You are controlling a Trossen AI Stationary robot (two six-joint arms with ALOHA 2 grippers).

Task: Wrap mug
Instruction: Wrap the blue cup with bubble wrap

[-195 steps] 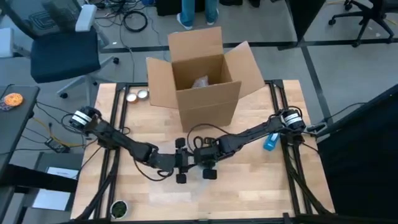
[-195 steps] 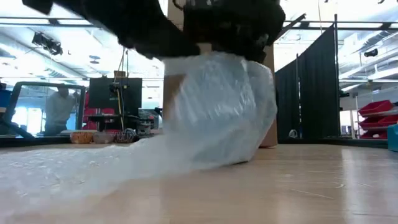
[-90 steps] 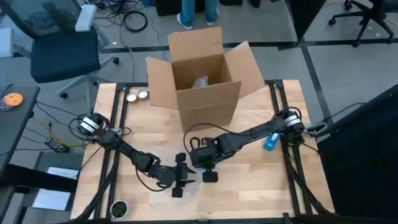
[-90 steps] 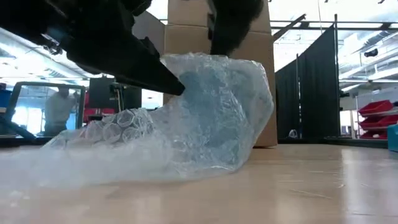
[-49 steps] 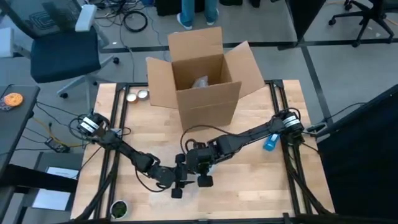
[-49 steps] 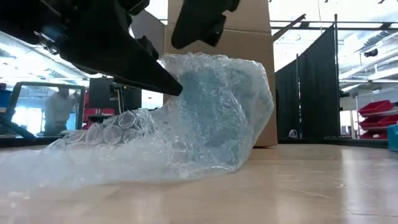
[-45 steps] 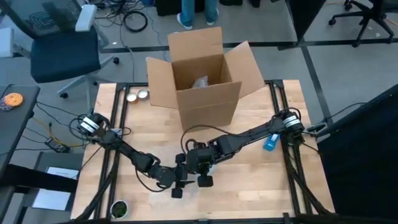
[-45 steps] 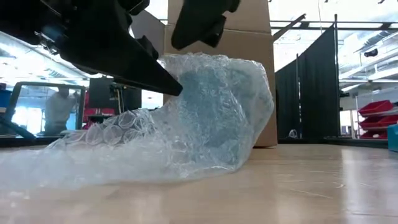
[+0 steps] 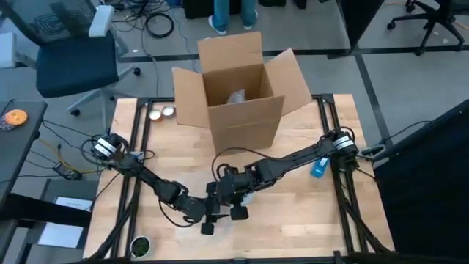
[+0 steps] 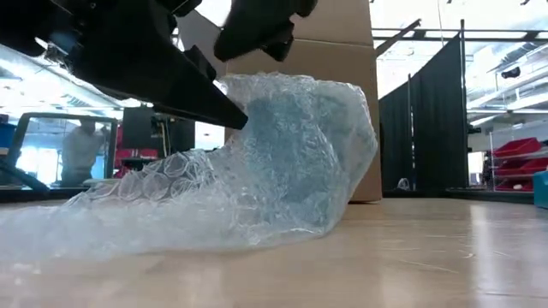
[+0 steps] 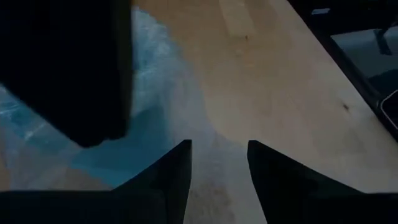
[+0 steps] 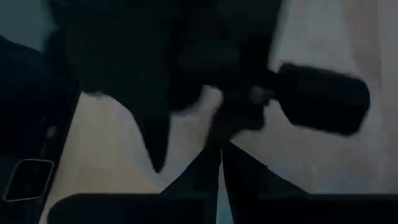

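The mug shows as a bluish shape (image 10: pixel 291 150) inside a bundle of clear bubble wrap (image 10: pixel 334 128) that stands on the wooden table. A loose tail of the wrap (image 10: pixel 111 214) lies on the table beside it. My left gripper (image 11: pixel 217 158) is open and low over the wrap, at the bundle's upper side. My right gripper (image 12: pixel 221 163) is shut and hangs just above the bundle (image 10: pixel 257 26), touching nothing. In the high view both grippers (image 9: pixel 209 216) (image 9: pixel 236 205) meet near the table's middle front and cover the bundle. My left gripper meets the bubble wrap at the bundle's upper side (image 10: pixel 247 127) with the tip of one finger (image 10: pixel 197 94), slanting down onto it. Its fingers stand apart over the wrap (image 11: pixel 217 130), and nothing is pinched between them. The bundle rests on the table.
An open cardboard box (image 9: pixel 238 88) with a wrapped item inside stands at the far middle, right behind the bundle (image 10: pixel 342 60). Two small round tins (image 9: pixel 161 112) sit at the far left. A blue object (image 9: pixel 319 167) lies at the right edge.
My right gripper has risen off the top of the bundle and drifted toward the table's near left, over my left gripper. The bundle has kept its place, but its tail is now bunched up higher beside it.
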